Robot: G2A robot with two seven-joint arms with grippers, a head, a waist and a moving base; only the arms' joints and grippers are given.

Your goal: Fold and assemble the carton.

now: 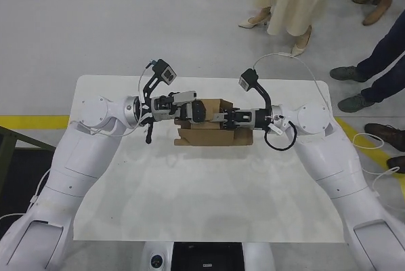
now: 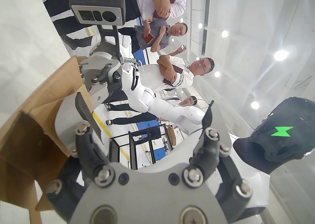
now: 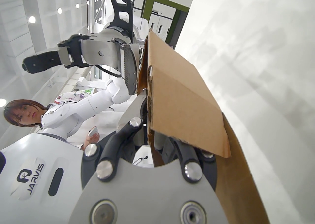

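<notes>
- Desk (image 1: 189, 196): white top with rounded corners. It carries the carton; both arms reach in over it, one from each side edge.
- Carton (image 1: 212, 135): brown corrugated board, partly erected, with flaps standing open. It sits at mid-width of the desk, nearer the far edge than the near edge and well apart from both side edges. The left wrist view shows its open interior and one raised flap (image 2: 37, 116). The right wrist view shows a folded panel with a ragged cut edge (image 3: 182, 102). Whether its underside touches the desk cannot be told.
- Left gripper (image 1: 201, 110): at the carton's left end, on the top side. Its fingers are spread wide apart (image 2: 145, 102) and grasp nothing. One ribbed finger (image 2: 86, 114) lies against the carton flap; the other stands clear in open air. From the opposite arm's camera the same gripper (image 3: 83, 67) shows one pad flat against the carton's end and the second finger pointing away from it.
- Right gripper (image 1: 224, 116): at the carton's right end, facing the left gripper across the top. Its fingers are pressed together on a carton wall (image 3: 147, 111), with the board edge running between them. The left wrist view shows it (image 2: 98, 87) pinching the flap at the far end.
</notes>
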